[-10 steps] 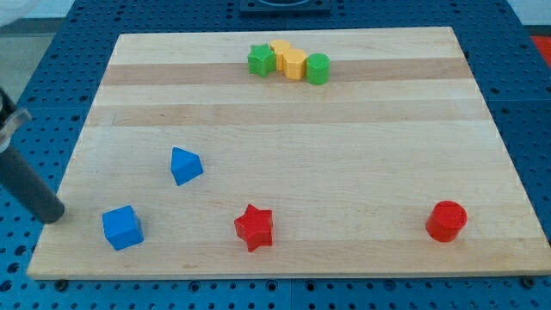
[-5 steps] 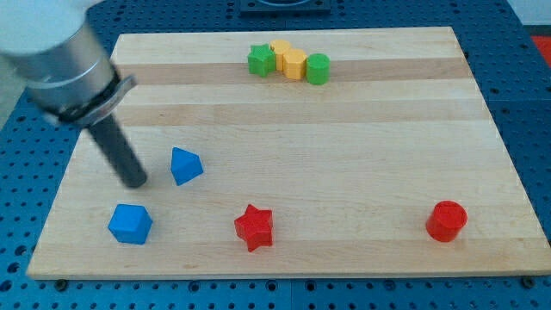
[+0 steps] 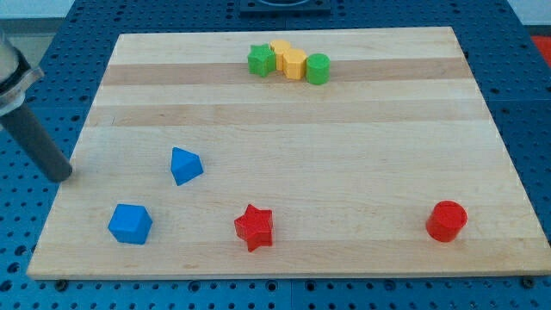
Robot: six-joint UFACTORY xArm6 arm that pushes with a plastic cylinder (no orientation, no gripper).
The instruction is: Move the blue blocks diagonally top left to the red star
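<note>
My tip (image 3: 62, 175) sits at the board's (image 3: 362, 155) left edge — no fingers, touching nothing — well left of the blue wedge (image 3: 185, 165), above the blue cube (image 3: 130, 224).

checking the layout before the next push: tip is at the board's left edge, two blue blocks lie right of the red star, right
Not quite. The camera view shows the blue cube and the blue wedge-like block to the left of the red star. My tip is at the board's left edge.
</note>
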